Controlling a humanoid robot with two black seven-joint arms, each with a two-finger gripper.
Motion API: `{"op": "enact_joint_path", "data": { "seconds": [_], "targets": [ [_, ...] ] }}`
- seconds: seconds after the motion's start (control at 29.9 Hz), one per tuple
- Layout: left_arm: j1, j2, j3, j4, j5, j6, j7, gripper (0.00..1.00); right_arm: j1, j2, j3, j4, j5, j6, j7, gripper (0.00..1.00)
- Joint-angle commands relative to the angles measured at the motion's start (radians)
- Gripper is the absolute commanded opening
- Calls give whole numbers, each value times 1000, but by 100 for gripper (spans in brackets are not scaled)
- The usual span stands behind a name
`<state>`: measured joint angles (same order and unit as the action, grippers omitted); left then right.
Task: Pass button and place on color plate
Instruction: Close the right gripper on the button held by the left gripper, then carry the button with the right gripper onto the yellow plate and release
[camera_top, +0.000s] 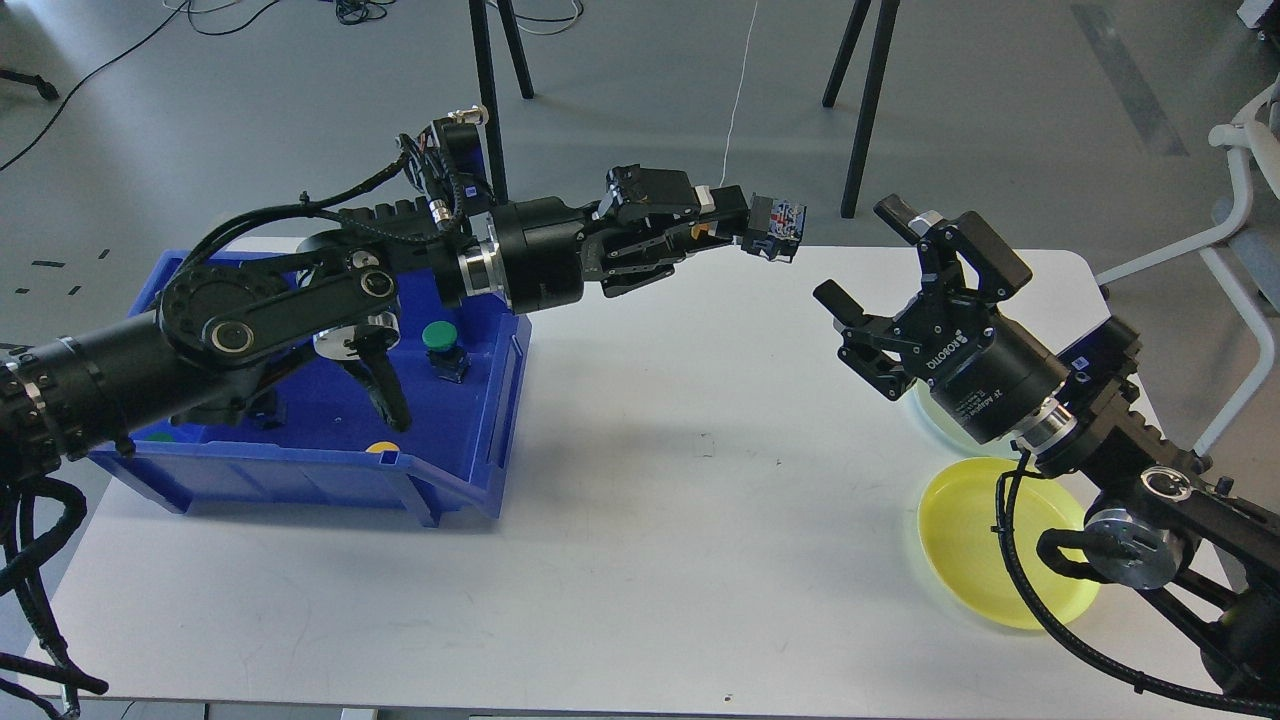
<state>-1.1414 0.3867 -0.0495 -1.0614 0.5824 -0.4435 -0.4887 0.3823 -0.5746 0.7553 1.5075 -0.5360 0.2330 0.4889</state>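
Observation:
My left gripper (748, 226) reaches out over the table's far middle, shut on a push button (778, 228) whose dark body with blue and red parts points right. My right gripper (882, 262) is open and empty, its fingers (905, 216) spread, a short way right of the button and facing it. A yellow plate (975, 545) lies at the front right, partly behind my right arm. A pale green plate (935, 415) behind it is mostly hidden by the right wrist. A green-capped button (441, 345) stands in the blue bin (330, 470).
The blue bin sits on the left of the white table (640, 560), with a yellow cap (383, 448) at its front wall. My left arm spans the bin. Stand legs (860, 100) are on the floor beyond the table.

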Motion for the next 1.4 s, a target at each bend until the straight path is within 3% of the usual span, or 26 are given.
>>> {"op": "enact_joint_path", "data": {
  "seconds": [0.0, 0.4, 0.47, 0.77, 1.04, 1.14, 1.27, 1.37],
  "targets": [
    [0, -2, 0, -2, 2, -1, 0, 0, 30, 28, -13, -30, -1, 0, 0, 99],
    [0, -3, 0, -2, 2, -1, 0, 1, 139, 114, -99, -115, -1, 0, 0, 94],
    [0, -3, 0, -2, 2, -1, 0, 1, 144, 114, -99, -115, -1, 0, 0, 86],
    [0, -6, 0, 0, 1, 0, 0, 1, 142, 97, -99, -104, -10, 2, 0, 23],
    [0, -5, 0, 0, 2, -1, 0, 3, 144, 90, -99, -104, -9, 5, 0, 10],
    [0, -5, 0, 0, 2, -1, 0, 16, 144, 85, -99, -102, -9, 9, 0, 7],
    [0, -5, -1, -2, -1, -1, 0, 58, 142, 84, -99, -102, -12, 11, 0, 4],
    [0, -3, -6, -2, -3, -3, 0, 80, 138, 79, -99, -102, -13, 11, 0, 3]
  ]
}}
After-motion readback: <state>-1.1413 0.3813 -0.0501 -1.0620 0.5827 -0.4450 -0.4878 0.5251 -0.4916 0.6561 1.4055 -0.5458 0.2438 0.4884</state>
